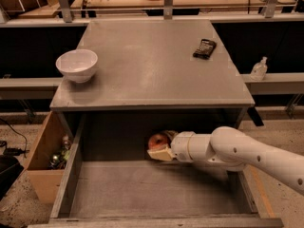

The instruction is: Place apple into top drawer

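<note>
The top drawer [142,189] is pulled out below the grey cabinet top, wide and shallow with a flat grey bottom. My white arm reaches in from the right. My gripper [160,147] is inside the drawer near its back, opening at the apple [157,141], a small red-orange fruit by the pale fingers [161,154]. The apple is on the drawer floor, under the front edge of the cabinet top.
A white bowl [77,64] stands on the left of the cabinet top [152,65]; a dark packet [204,48] lies at its right rear. A tan wooden box [45,158] with small items sits on the floor left of the drawer. A clear bottle [259,69] stands at the right.
</note>
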Controlling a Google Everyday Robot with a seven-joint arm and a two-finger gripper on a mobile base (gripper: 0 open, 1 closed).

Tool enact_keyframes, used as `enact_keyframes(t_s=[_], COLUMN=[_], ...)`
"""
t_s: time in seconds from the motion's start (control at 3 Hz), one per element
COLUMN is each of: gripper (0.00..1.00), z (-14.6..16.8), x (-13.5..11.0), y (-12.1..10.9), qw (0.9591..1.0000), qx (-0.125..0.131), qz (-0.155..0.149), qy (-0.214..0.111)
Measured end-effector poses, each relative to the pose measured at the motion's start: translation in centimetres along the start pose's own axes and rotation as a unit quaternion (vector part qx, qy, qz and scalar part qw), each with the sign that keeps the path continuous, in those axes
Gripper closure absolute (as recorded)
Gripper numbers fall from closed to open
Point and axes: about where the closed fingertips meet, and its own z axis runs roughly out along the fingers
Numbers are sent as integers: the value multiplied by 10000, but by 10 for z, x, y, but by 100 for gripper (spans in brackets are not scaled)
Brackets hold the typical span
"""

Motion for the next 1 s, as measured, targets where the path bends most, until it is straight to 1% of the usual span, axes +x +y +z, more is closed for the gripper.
enact_keyframes(t_s=[0.67, 1.0], gripper=[13, 0], z=[3, 4], x=[-1, -1], y=[2, 4], qw=[10000, 10000], qx=[-31, -46], qz=[-9, -13], qy=[-3, -4])
